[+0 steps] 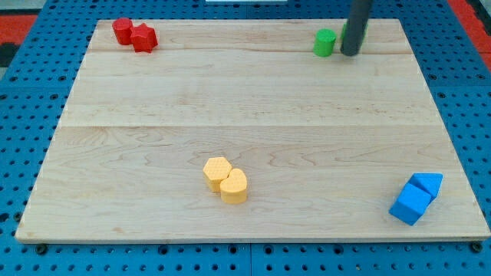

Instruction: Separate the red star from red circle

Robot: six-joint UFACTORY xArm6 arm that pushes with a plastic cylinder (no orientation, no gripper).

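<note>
Blue pegboard surrounds a pale wooden counter [253,115] that fills most of the view. At the counter's top-left corner the red circle [122,30] and the red star [144,37] sit pressed together, touching, the star just to the view's right of the circle and slightly lower. My tip [350,53] rests near the top edge toward the top-right corner, well apart from both red blocks; as an end effector it is a plain rod with nothing to open or close, and it holds nothing. Just to the tip's left stands a green cylinder [324,42], and a second green block [364,31] peeks out behind the rod, shape unclear. Near the bottom edge, around the middle, two yellow blocks [226,179] touch each other. At the bottom-right corner a blue cube [410,203] touches another blue block [426,184].
</note>
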